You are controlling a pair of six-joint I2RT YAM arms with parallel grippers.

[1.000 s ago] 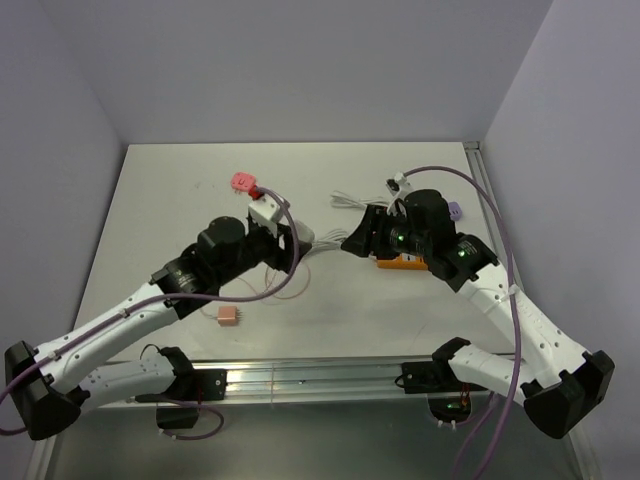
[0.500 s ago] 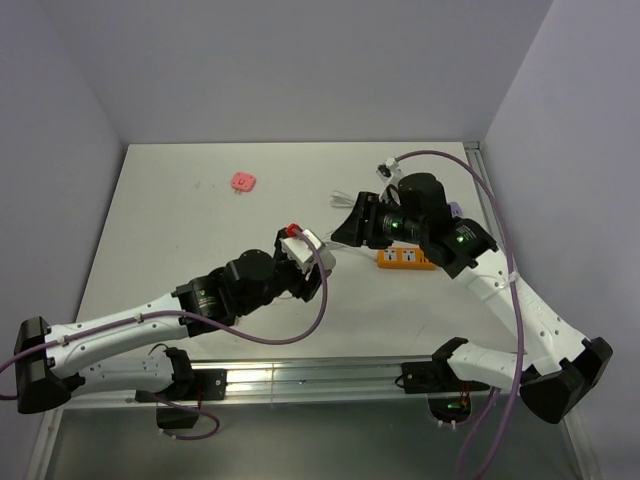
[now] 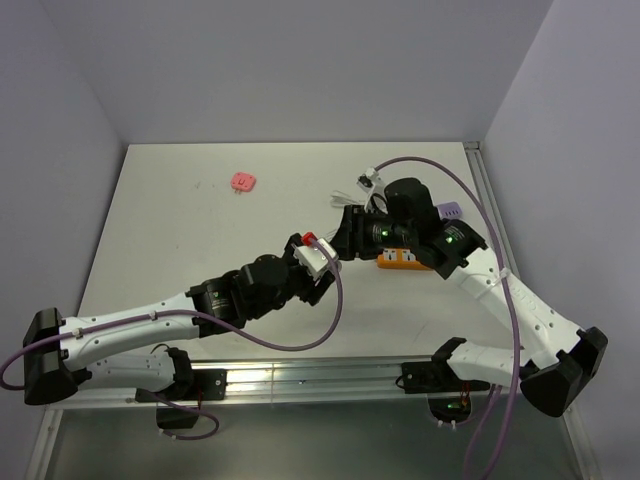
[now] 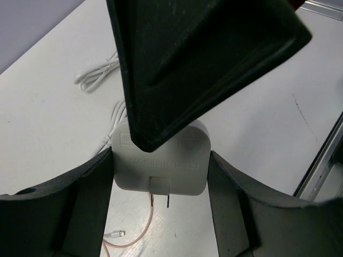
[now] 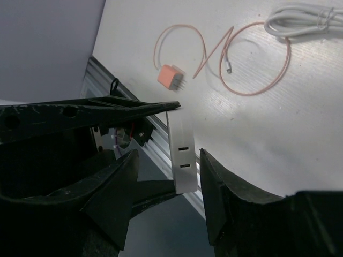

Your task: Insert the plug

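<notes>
Arms have met for handover: left gripper (image 3: 320, 265) clamps the plug (image 4: 161, 171), right gripper (image 5: 168, 156) straddles it half-open; I'd close next.

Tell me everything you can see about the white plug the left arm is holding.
The white plug is a rounded square block of matte plastic with faint embossed lettering on its face and metal prongs sticking out below. It is clamped side to side by the left end effector, off the table. A dark blurred shape hides its top.
</notes>
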